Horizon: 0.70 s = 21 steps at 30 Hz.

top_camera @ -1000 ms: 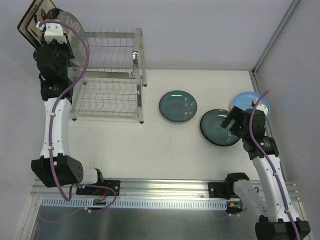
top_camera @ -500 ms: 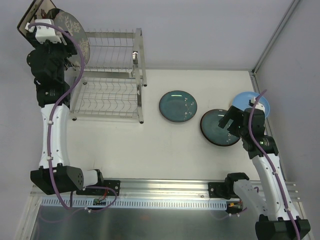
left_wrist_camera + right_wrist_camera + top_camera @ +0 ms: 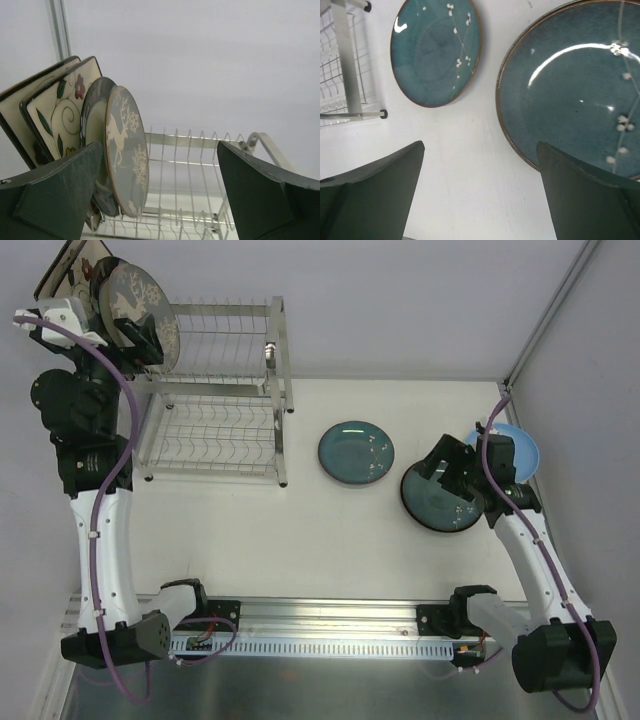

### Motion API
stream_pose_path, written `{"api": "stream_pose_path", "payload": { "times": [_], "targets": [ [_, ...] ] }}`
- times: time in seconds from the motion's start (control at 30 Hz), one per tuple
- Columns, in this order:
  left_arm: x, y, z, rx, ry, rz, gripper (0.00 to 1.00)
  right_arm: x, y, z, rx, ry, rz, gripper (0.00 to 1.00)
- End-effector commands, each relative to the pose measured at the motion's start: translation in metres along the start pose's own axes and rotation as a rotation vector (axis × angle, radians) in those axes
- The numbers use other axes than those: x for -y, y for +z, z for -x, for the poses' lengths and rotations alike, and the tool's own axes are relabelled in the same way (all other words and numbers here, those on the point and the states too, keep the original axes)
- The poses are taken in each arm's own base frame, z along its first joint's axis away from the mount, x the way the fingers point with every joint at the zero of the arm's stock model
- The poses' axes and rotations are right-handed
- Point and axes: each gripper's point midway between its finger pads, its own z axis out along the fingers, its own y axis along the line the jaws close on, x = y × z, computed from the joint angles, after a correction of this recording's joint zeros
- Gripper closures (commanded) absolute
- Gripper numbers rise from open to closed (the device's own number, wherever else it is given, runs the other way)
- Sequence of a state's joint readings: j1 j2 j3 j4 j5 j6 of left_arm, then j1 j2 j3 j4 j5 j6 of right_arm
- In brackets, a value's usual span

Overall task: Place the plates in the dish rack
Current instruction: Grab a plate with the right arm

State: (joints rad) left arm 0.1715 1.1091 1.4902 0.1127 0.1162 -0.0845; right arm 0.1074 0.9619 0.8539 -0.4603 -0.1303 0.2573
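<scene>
Looking at your left gripper [image 3: 157,170], you are seeing both fingers spread wide and holding nothing. Just past the finger at 9 o'clock, the deer plate [image 3: 125,155] is standing on edge in the top tier of the dish rack [image 3: 200,150]. It is sitting close beside a grey-blue plate [image 3: 92,115] and two square floral plates [image 3: 55,110]. If you are pulling away crooked, that finger could be bumping the deer plate and tipping the row.

Your right gripper [image 3: 480,165] is also wide open and empty. It is hanging over the table between the small teal plate [image 3: 435,50] at 11 o'clock and the big teal plate [image 3: 580,90] at 2 o'clock. Both are lying flat, so the fingers could be slipping off a rim, or shoving the big teal plate into the light blue plate [image 3: 515,445] near it.
</scene>
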Motion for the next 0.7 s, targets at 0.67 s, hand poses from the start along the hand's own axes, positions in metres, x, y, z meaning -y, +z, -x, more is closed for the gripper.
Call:
{"api": "stream_pose_path", "payload": {
  "times": [0.67],
  "targets": [
    [0.073, -0.152, -0.145, -0.34, -0.249, -0.199, 0.01, -0.054, 0.106, 0.019, -0.117, 0.184, 0.241, 0.06]
  ]
}}
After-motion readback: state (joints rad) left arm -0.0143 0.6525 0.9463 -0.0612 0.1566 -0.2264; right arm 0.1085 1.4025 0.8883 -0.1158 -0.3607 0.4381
